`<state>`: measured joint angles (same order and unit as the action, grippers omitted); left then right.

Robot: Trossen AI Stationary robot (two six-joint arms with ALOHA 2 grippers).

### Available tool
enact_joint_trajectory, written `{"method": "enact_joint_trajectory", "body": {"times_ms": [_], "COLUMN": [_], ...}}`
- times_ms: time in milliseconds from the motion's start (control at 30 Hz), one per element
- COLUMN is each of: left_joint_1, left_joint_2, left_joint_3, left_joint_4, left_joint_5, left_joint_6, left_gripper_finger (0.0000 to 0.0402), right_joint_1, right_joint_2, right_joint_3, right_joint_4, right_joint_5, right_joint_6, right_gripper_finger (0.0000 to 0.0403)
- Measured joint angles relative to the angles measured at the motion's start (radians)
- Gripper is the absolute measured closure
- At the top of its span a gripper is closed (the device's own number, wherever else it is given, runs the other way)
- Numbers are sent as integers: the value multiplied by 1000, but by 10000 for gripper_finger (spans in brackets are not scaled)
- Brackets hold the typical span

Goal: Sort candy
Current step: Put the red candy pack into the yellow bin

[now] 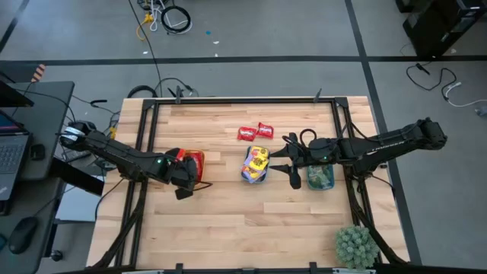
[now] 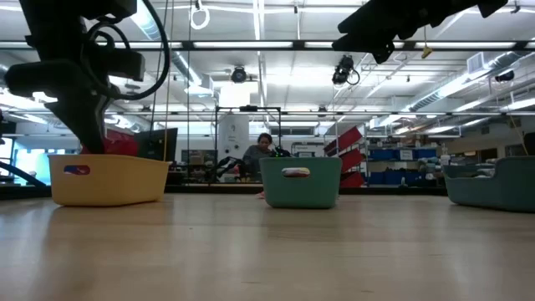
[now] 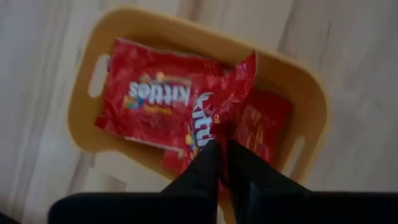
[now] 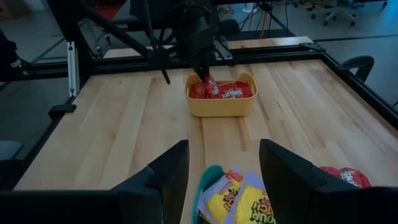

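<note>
My left gripper [image 1: 185, 169] stands over the yellow-orange tray [image 1: 199, 158] and is shut on a glossy red candy packet [image 3: 217, 102]. More red packets [image 3: 152, 99] lie flat in that tray. My right gripper [image 1: 294, 162] hovers open above the table, between the middle teal tray [image 1: 256, 181] of yellow packets [image 4: 239, 199] and the right teal tray [image 1: 319, 185] of green packets. It touches nothing. Two red packets [image 1: 256, 132] lie loose on the table, toward the far edge. My left gripper pinches the red packet between its two fingers [image 3: 205, 165], at one end [image 3: 211, 134] of the packet. It comes from above, pointing down into the tray. The packet hangs crumpled below the fingertips, over the red packets in the tray; whether its lower end rests on them, I cannot tell.
A spiky green plant [image 1: 356, 245] stands at the table's near right corner. A black frame [image 1: 236, 100] runs along the table's far edge and sides. Bare wood lies across the near half of the table [image 1: 228, 228]. A person sits far behind the table [image 2: 263, 150].
</note>
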<state>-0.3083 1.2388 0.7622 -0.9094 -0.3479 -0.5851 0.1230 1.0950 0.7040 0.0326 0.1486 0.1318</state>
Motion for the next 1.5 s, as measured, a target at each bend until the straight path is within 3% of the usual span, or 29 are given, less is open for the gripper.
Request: {"method": "enact_joint_trajectory", "body": {"times_ms": [333, 467, 600, 800, 933, 1133, 1300, 1500], "left_joint_1": [-4, -4, -1, 18, 31, 41, 42, 69], "left_joint_2": [0, 0, 0, 0, 0, -23, -137, -303], "left_joint_3": [65, 91, 58, -39, -72, -28, 4, -60], "left_joint_4": [0, 0, -4, -16, 45, 49, 102, 396], "left_joint_5": [25, 34, 38, 47, 34, -19, -35, 2], "left_joint_6": [33, 53, 26, 3, 8, 37, 75, 195], "left_gripper_finger": [265, 244, 275, 388, 393, 397, 398, 398], "right_joint_1": [0, 0, 0, 0, -4, -50, -161, -362], "right_joint_2": [0, 0, 0, 0, 0, 32, 143, 315], "right_joint_3": [0, 0, 0, 0, 0, 0, 0, 0], "right_joint_4": [5, 5, -3, -29, -21, -23, -24, 5], "right_joint_5": [0, 0, 0, -3, 10, 140, 145, 145], "right_joint_6": [-1, -3, -3, -3, 6, 80, 147, 188], "right_gripper_finger": [222, 222, 223, 254, 284, 302, 291, 255]}}
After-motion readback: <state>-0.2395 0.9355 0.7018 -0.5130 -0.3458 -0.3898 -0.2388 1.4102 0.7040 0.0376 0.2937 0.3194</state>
